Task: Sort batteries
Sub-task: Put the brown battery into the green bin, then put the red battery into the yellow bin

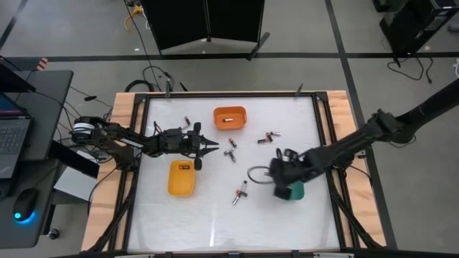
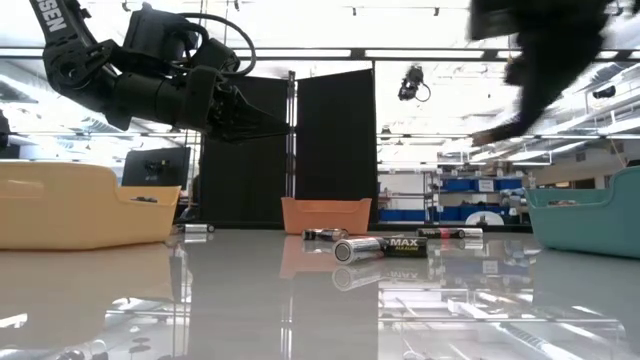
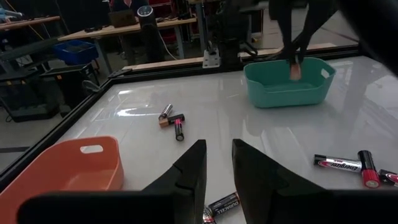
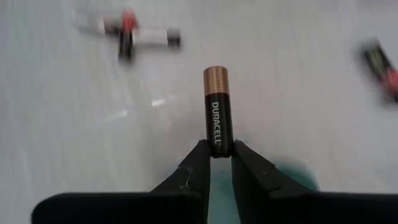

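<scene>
Black cylindrical Duracell battery (image 4: pixel 217 112) with copper top, held in dark fingers (image 4: pixel 194 163). Orange plastic tray (image 1: pixel 229 117), yellow plastic tray (image 1: pixel 181 178), teal plastic tray (image 3: pixel 290 81). Glossy white surface (image 1: pixel 215 215). Loose batteries black with red bands (image 3: pixel 339 163).

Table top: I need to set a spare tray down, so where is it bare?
The near strip below the yellow tray and green tray is bare, apart from one battery. Crowded: the middle, with loose batteries between the left end effector and orange tray.
</scene>
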